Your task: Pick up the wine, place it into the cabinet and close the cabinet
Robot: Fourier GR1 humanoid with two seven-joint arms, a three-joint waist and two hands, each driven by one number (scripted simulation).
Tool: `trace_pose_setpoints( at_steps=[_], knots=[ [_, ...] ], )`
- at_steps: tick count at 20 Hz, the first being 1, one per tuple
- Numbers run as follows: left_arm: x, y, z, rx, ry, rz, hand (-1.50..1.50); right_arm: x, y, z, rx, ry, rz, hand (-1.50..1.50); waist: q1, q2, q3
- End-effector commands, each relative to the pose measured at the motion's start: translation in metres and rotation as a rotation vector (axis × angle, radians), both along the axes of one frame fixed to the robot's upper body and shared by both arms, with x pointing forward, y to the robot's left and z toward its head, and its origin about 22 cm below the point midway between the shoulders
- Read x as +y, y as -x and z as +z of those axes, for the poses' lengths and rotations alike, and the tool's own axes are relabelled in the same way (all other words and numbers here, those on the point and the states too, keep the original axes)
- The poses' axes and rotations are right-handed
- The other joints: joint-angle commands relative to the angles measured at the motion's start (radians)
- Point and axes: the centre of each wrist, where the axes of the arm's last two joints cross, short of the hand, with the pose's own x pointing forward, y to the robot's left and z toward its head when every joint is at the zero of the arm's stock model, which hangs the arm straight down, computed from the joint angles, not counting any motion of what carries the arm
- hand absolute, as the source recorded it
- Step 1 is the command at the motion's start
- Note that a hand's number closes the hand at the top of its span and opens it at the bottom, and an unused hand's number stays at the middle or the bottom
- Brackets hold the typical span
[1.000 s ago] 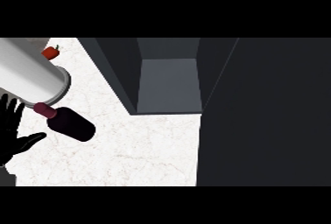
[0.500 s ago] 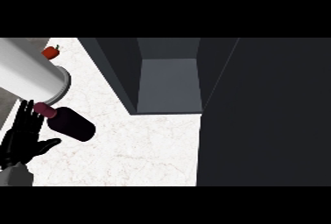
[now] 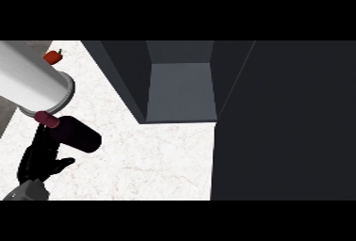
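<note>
The wine bottle [image 3: 75,135] is dark with a maroon cap [image 3: 47,119]. It stands on the white counter at the left, neck pointing up-left under a large light-grey cylinder [image 3: 31,84]. My left hand [image 3: 40,160] comes in from the lower left. Its fingers are straight and lie along the bottle's left side, and the thumb [image 3: 62,163] is spread just below the bottle's body. The hand is open. The dark cabinet [image 3: 181,89] stands open at the top centre. My right hand does not show.
The cabinet's dark door panel [image 3: 285,122] fills the right side of the view. A small red object [image 3: 53,56] sits at the far left of the counter. Bare white marble counter [image 3: 153,160] stretches between the bottle and the door.
My left hand has moved right from the left edge until its fingers are beside the bottle. The bottle and the cabinet have not moved.
</note>
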Motion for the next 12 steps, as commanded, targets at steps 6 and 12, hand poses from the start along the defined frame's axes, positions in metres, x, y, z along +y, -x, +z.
trace_pose_setpoints(
  at_steps=[6,12],
  knots=[
    [0.004,0.008,-0.020,-0.019,0.093,0.023,-1.50,0.004,0.024,0.021,-0.065,-0.073,0.026,-1.50,-0.006,0.003,-0.002],
    [-0.014,-0.014,-0.017,-0.046,0.131,0.048,-1.50,0.001,0.026,0.027,-0.071,-0.052,0.047,-1.50,-0.014,0.006,-0.003]
  ],
)
